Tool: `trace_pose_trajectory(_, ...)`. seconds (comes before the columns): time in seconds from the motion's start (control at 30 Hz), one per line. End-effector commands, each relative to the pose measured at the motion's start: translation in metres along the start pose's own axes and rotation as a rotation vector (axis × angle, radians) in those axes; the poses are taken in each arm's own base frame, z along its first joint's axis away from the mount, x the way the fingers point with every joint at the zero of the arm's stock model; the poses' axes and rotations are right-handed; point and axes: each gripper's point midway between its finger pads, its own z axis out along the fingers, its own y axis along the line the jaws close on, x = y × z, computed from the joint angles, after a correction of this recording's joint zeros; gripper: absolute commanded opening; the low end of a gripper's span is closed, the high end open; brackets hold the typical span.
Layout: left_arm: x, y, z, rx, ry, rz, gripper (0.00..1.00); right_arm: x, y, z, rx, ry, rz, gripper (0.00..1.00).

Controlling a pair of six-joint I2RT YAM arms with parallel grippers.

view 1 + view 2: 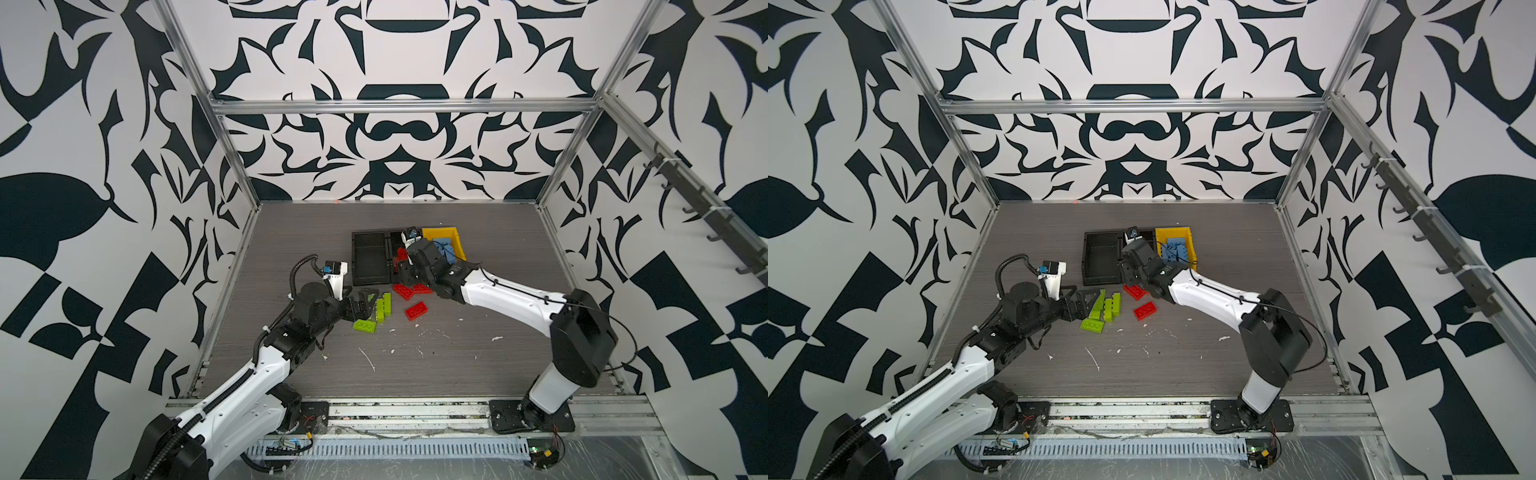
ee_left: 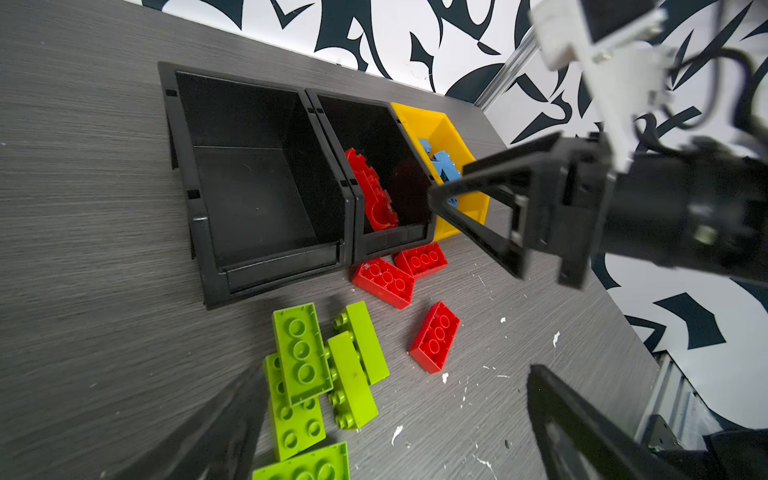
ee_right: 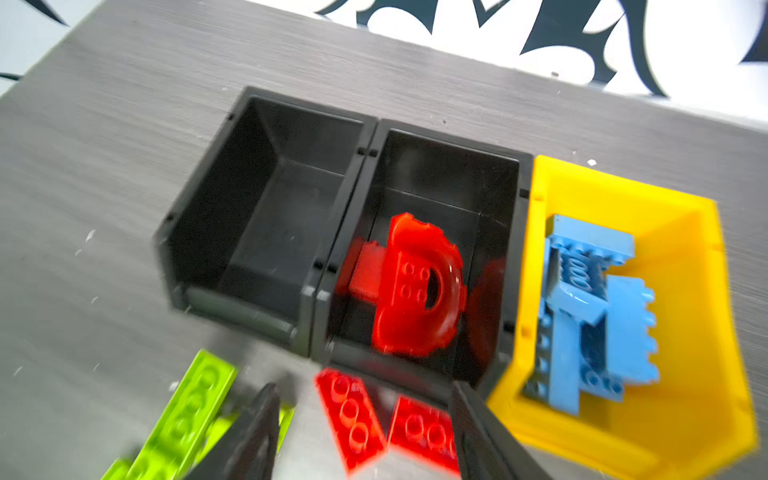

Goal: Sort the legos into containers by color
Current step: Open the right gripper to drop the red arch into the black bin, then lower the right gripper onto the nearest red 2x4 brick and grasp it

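Inside the middle black bin [image 3: 449,166], spotted the red arch piece [image 3: 415,286] tipped close to the wall shared with the empty black bin [image 3: 311,137]: glossy, studded, curved around a hollow, somewhat blurred. Seemed placed there to start the red lot, beside light blue bricks [image 3: 594,307] heaped in the yellow bin [image 3: 615,191]. Found the right gripper [image 3: 365,385] over the bin's near rim, fingers parted, pinching nothing. Counted three red bricks [image 2: 384,282] loose on the table [image 2: 104,208] just outside. Caught the left gripper [image 2: 397,369] spread wide over the lime green bricks [image 2: 299,353], likely lined up for a pick.
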Motion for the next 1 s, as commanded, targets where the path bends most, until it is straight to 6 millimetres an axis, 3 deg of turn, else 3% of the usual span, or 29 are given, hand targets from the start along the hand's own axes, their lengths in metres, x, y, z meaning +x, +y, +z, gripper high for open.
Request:
trace_pose_trajectory(0.0, -0.009, -0.005, -0.003, 0.015, -0.029, 0.003, 1.0, 0.025, -0.008, -0.019, 0.081, -0.018, -0.025, 0.71)
trace_pose_trajectory(0.13, -0.009, -0.004, -0.003, 0.01, -0.029, 0.003, 1.0, 0.063, -0.008, -0.03, 0.089, -0.036, -0.024, 0.75)
trace_pose_trajectory(0.23, -0.008, -0.003, -0.002, 0.006, -0.027, 0.003, 1.0, 0.091, -0.011, -0.027, 0.088, -0.018, -0.029, 0.77)
trace_pose_trajectory(0.37, -0.008, -0.003, -0.001, 0.007, -0.023, 0.003, 1.0, 0.114, -0.008, -0.023, 0.095, 0.006, -0.071, 0.8)
trace_pose_trajectory(0.63, -0.008, -0.003, -0.001, 0.005, -0.023, 0.006, 1.0, 0.126, 0.005, -0.015, 0.037, 0.002, -0.079, 0.85)
trace_pose_trajectory(0.97, -0.008, -0.003, -0.002, 0.005, -0.024, 0.005, 1.0, 0.125, 0.008, -0.006, 0.062, 0.019, -0.095, 0.9)
